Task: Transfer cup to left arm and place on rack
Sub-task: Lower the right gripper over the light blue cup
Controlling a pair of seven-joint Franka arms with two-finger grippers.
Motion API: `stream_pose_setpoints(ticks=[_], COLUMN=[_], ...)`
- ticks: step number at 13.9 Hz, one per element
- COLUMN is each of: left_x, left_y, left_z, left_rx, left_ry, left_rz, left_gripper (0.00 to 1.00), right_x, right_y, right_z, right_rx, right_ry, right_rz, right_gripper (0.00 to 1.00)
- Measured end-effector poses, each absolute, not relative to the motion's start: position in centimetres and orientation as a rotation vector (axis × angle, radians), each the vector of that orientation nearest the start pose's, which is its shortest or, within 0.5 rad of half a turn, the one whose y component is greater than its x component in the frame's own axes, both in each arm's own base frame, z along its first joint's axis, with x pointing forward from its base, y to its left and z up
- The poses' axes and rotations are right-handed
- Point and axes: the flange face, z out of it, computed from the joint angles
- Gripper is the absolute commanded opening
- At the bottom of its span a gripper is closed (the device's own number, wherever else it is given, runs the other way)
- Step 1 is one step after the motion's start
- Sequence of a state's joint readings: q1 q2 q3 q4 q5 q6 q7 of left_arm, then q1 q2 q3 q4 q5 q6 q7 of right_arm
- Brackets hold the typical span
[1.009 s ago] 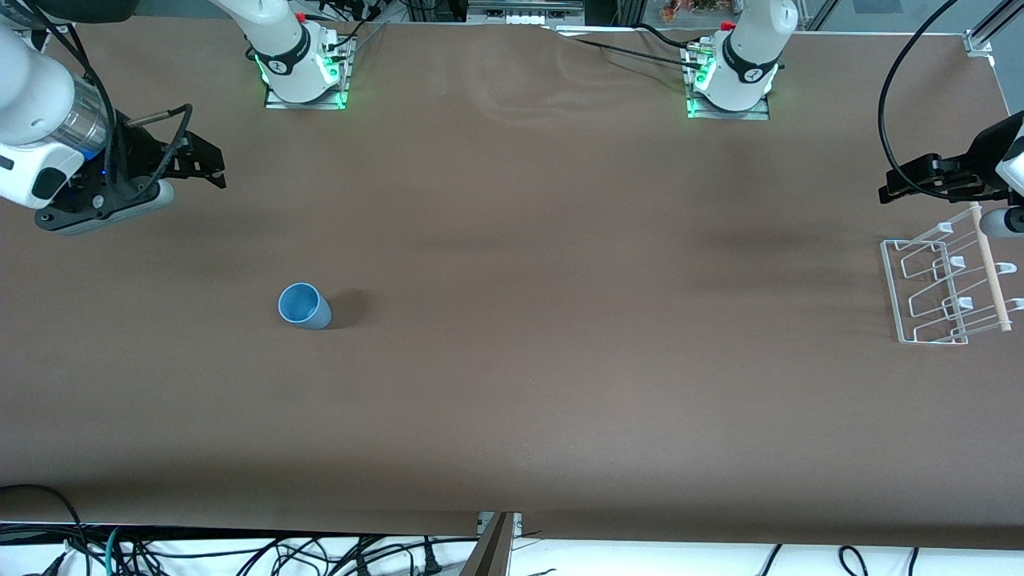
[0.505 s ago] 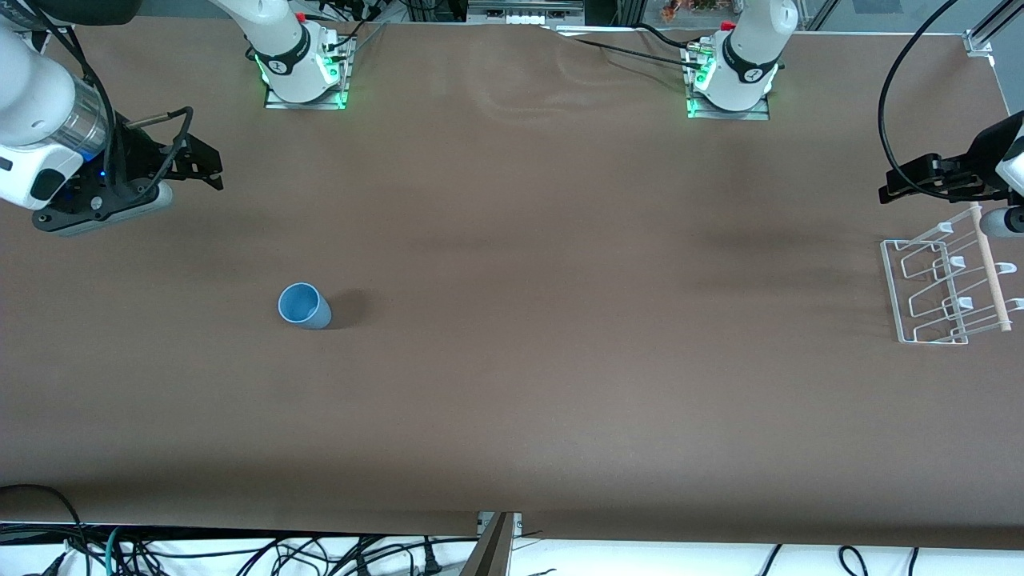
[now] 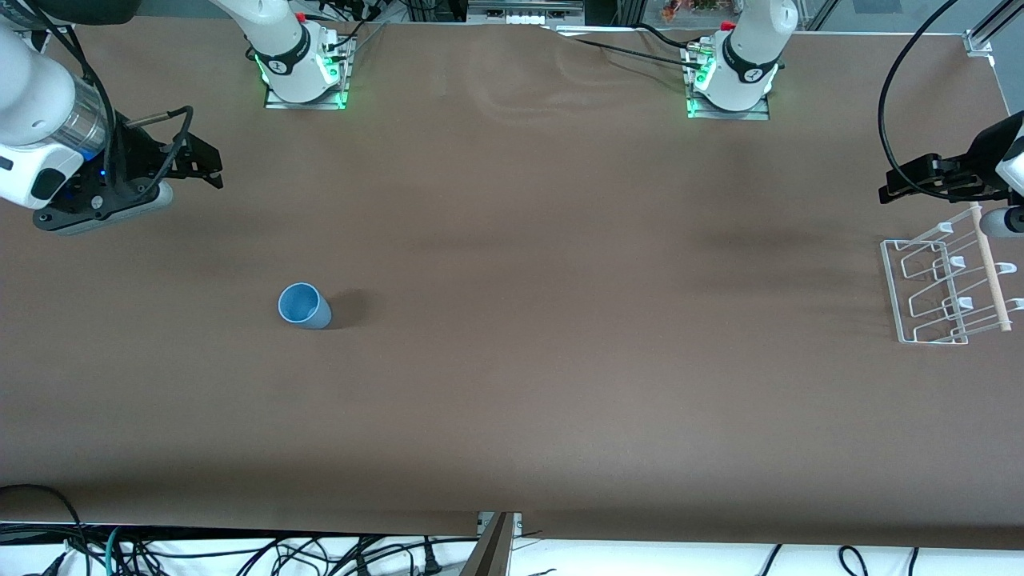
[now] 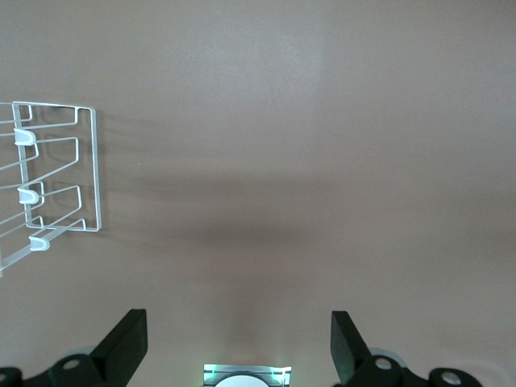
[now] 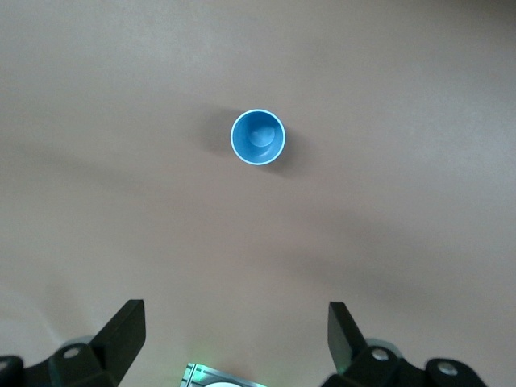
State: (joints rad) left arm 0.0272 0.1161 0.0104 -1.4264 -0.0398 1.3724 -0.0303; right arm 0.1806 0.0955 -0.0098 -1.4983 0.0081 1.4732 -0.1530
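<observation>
The light-blue cup (image 3: pixel 303 306) stands upright, mouth up, on the brown table toward the right arm's end; the right wrist view looks straight down into the cup (image 5: pixel 258 137). My right gripper (image 3: pixel 202 165) hangs high over the table at that end, open and empty (image 5: pixel 234 339), well apart from the cup. The white wire rack (image 3: pixel 944 280) with its wooden dowel sits at the left arm's end; part of the rack (image 4: pixel 56 177) shows in the left wrist view. My left gripper (image 3: pixel 908 182) hovers beside the rack, open and empty (image 4: pixel 239 343).
Both arm bases (image 3: pixel 304 68) (image 3: pixel 732 76) stand along the table edge farthest from the front camera. Cables (image 3: pixel 240 552) hang below the nearest table edge. A broad stretch of bare brown table (image 3: pixel 560 320) lies between cup and rack.
The right gripper has shifted very slightly; the cup, the rack and the left arm have stayed put.
</observation>
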Motion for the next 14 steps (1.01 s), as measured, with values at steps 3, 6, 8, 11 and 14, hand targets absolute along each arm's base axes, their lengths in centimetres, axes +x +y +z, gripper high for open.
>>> stream_pose_setpoints(ticks=[3, 6, 8, 11, 14], left_x=[56.8, 56.8, 56.8, 56.8, 56.8], left_y=[1.6, 1.6, 1.6, 1.6, 1.6], left_z=[61.0, 61.0, 61.0, 61.0, 61.0], left_rx=[-3.167, -3.167, -3.167, -3.167, -3.167], left_ry=[-0.101, -0.101, -0.101, -0.101, -0.100], left_rz=[0.270, 0.270, 0.270, 0.270, 0.270], left_gripper=[1.00, 1.00, 1.00, 1.00, 1.00], right_x=[57.7, 59.8, 60.8, 61.4, 62.3], right_y=[10.0, 10.0, 10.1, 10.2, 10.1], right_z=[57.6, 54.0, 50.3, 44.5, 40.3], right_rx=[-3.093, -3.110, -3.113, -3.116, -3.117], right_ry=[-0.504, -0.503, -0.502, -0.503, -0.498], right_rz=[0.206, 0.203, 0.182, 0.110, 0.089], right_gripper=[1.00, 1.00, 1.00, 1.00, 1.00])
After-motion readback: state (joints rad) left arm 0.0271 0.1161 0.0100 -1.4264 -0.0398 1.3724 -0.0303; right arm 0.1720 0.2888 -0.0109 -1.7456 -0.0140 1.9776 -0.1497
